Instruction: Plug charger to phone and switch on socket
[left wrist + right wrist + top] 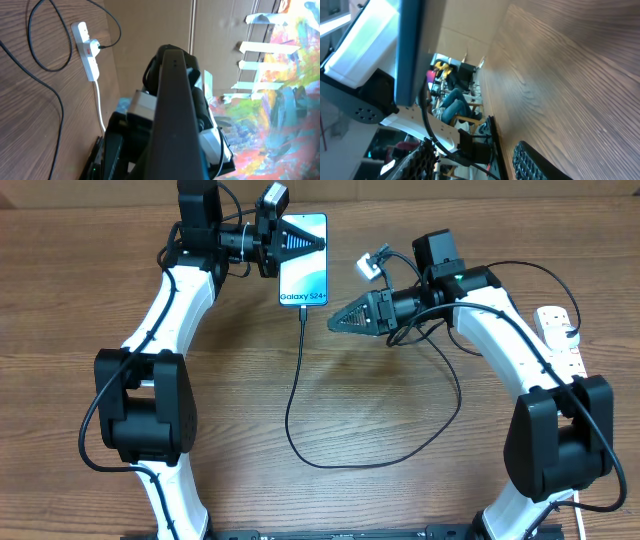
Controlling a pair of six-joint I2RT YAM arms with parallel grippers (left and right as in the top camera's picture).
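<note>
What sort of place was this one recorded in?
Probably an indoor robotics lab or shared workshop: a wood-grain table backed by plain brown board, a colourful painted panel, and a seated person among chairs in the room beyond.

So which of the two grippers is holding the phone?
The left gripper: its jaws are shut on the phone. The right gripper, near the phone's lower end, has its jaws apart and holds nothing.

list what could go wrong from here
1. The charger loops wide on the table near the right hand. Swinging that arm back to the socket might snag it and tug the connector out of the phone.
2. The left hand grips the phone at one end; a careless release could jolt it.
</note>
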